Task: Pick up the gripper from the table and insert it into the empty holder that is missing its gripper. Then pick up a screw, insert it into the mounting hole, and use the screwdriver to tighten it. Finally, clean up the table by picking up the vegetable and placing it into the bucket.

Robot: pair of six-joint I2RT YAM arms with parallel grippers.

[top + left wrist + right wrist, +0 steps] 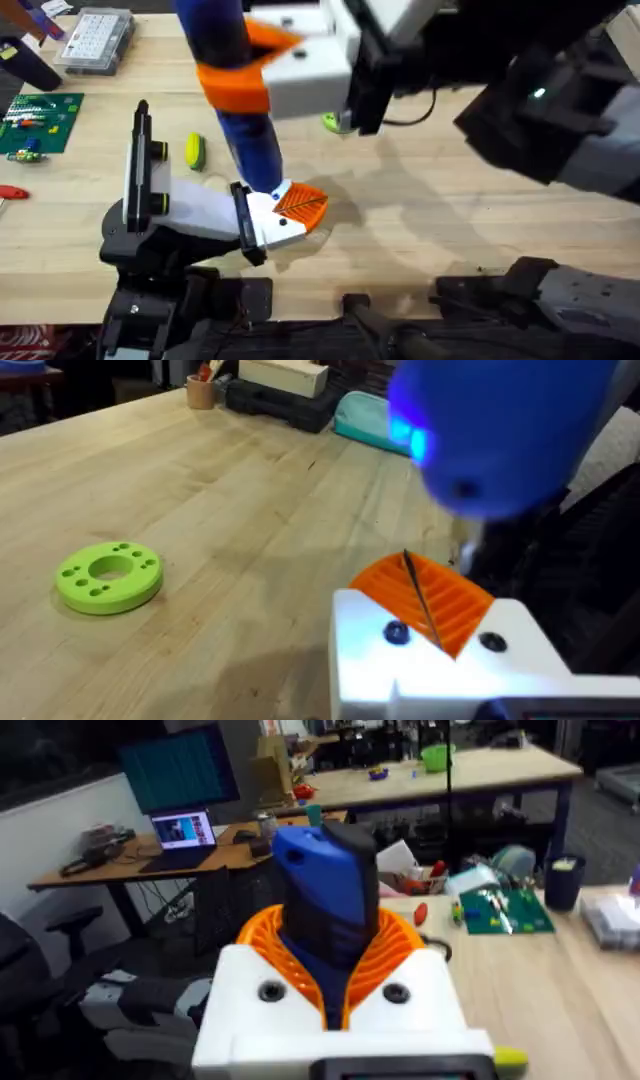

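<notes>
Overhead, we saw the right gripper [242, 62] reaching across the counter [450, 230], its orange fingers [235, 88] closed around the thick blue screwdriver [250, 140]. The tool stood nearly upright, and its lower end came down at the white mount behind the small orange fingers [302, 204]. Those fingers sat at the flanged end of the white left gripper, against the white block there. In the right wrist view the same grip showed, with the ribbed orange pads [400, 945] hugging the screwdriver's dark band on both sides. The left gripper [430, 610] was shut and still, on its side above the counter. In its wrist view a thin dark seam showed between the closed orange fingers, and the blue tool loomed blurred above. The yellow-and-green vegetable [194, 151] lay on the counter just beside the left arm's black upright plate [142, 160], apart from both grippers. A green ring [108, 575] lay flat farther off.
</notes>
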